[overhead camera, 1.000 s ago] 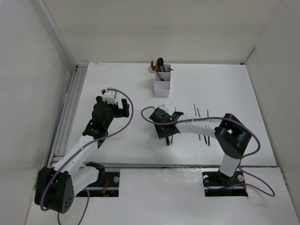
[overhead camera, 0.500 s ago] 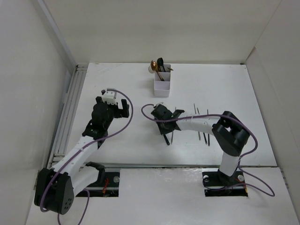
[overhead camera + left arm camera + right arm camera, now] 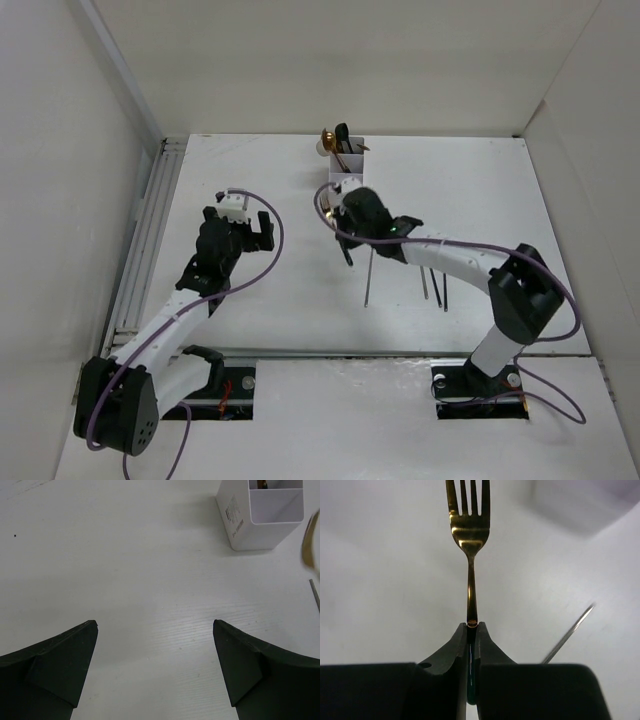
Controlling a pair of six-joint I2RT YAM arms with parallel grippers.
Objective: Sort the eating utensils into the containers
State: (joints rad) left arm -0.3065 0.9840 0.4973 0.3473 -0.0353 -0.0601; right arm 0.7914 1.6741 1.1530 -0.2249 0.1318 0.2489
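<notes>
The right gripper (image 3: 471, 628) is clenched on the gold black-handled fork (image 3: 468, 530), pinching the dark handle right where it meets the gold neck, tines pointing away from the wrist. The top view places this hold just in front of the near end of the white three-compartment organiser (image 3: 346, 186). The organiser's far compartment holds a black spoon and its middle one a gold spoon (image 3: 327, 138), while its near one looks empty. Thin dark chopsticks (image 3: 369, 276) lie on the table in front of the organiser, on its right. The left gripper (image 3: 254, 226) hangs well to the organiser's left, fingers spread wide and holding nothing. The step in hand appears to be carrying the fork to a compartment. The next move likely calls for raising the fork above the organiser's rim, tipping it upright over an open compartment and then letting go.
</notes>
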